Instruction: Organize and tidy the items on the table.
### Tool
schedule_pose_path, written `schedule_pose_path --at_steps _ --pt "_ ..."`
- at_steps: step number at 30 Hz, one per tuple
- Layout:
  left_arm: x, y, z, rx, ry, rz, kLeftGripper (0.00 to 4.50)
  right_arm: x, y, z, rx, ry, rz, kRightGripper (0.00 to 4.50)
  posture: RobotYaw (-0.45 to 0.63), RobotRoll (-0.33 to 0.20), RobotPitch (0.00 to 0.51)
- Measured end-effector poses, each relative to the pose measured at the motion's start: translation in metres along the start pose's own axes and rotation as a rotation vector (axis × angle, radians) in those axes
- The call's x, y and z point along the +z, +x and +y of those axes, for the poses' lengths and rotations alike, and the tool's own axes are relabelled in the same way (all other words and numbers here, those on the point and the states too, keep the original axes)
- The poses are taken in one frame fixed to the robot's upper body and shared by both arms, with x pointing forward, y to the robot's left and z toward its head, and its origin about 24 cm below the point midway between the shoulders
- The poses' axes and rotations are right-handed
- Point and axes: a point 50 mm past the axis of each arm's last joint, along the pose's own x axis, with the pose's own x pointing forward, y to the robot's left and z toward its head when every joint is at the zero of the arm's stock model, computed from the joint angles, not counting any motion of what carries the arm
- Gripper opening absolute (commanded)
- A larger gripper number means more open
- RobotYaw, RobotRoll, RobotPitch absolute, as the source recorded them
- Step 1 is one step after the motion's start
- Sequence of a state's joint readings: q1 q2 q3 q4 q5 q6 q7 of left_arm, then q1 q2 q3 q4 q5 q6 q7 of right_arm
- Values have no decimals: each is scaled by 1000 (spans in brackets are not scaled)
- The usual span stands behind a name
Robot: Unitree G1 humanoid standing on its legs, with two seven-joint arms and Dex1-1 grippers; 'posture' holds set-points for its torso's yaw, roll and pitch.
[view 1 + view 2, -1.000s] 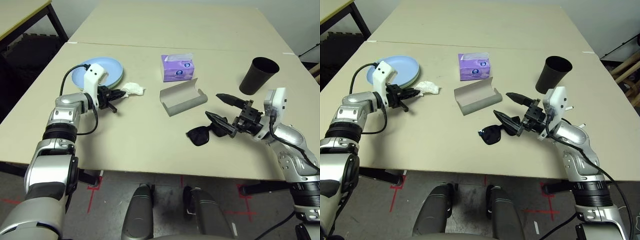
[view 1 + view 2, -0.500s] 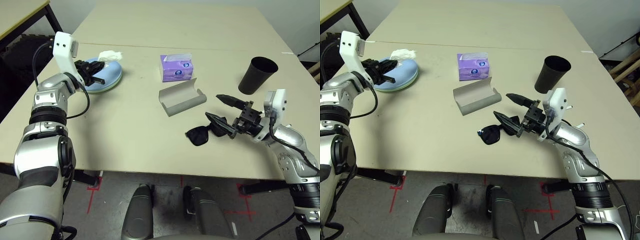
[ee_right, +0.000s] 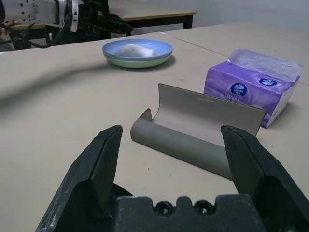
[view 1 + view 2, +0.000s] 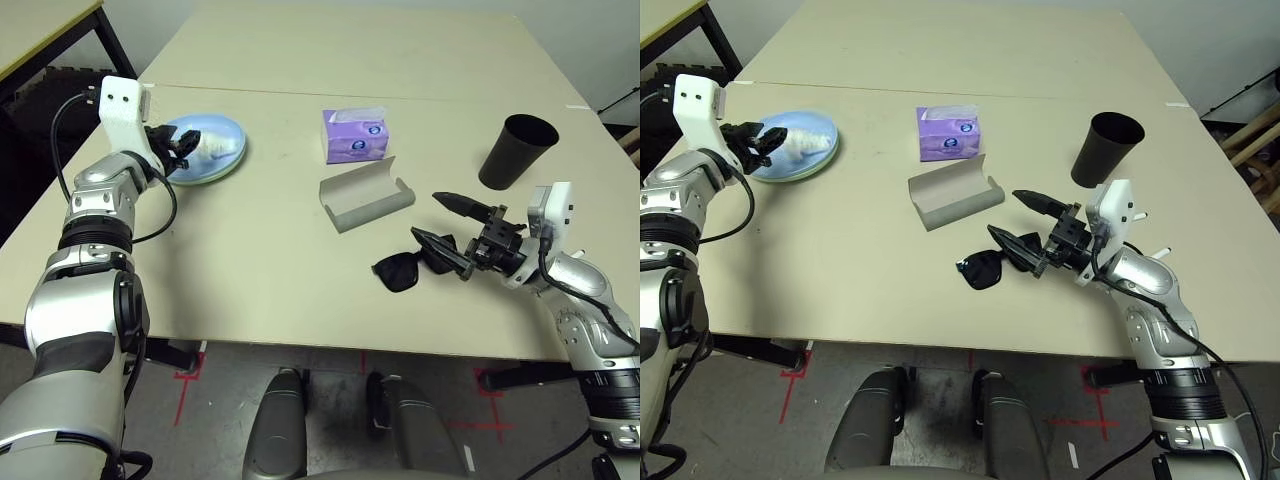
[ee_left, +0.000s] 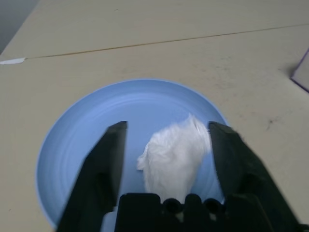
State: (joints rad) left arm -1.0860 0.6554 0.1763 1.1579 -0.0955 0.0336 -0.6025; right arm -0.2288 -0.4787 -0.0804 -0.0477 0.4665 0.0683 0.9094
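Your left arm is reaching out toward the far left of the table, its left gripper (image 5: 166,159) pointing level with both fingers spread wide apart. Your right arm is hanging low at the right, its right gripper (image 3: 174,164) also gaping wide, angled inward toward the left.

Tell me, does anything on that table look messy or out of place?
A few things. A crumpled tissue wad lies in the light blue plate, beyond the open left gripper's fingers. The grey glasses case lies open and empty, while the black sunglasses lie loose near the table's front edge.
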Motion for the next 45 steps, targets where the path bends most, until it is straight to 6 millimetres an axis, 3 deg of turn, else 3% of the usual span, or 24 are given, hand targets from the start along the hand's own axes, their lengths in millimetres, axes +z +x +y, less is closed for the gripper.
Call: schedule_pose_path --at_steps 9,14,20,25,34,45 --pt "4 0 -6 -118 16 -16 4473 0 0 0 -1 1 1 4500 166 0 148" --pt "17 -1 -26 -397 -11 -87 4473 1 2 -2 -3 0 -8 4500 165 0 152" --pt "6 -10 -44 -638 60 -61 4473 7 3 -9 -44 -5 -19 4500 160 0 164" --pt "-12 -17 -75 -901 186 -51 4473 7 2 -10 -49 0 -14 4500 153 0 160" --pt "-14 -25 -88 -1064 221 -108 4473 9 -6 -14 -62 -16 -2 4500 135 0 170" --pt "-25 -31 -119 -1239 239 -140 4473 15 -9 -19 2 -47 61 4500 113 0 213"
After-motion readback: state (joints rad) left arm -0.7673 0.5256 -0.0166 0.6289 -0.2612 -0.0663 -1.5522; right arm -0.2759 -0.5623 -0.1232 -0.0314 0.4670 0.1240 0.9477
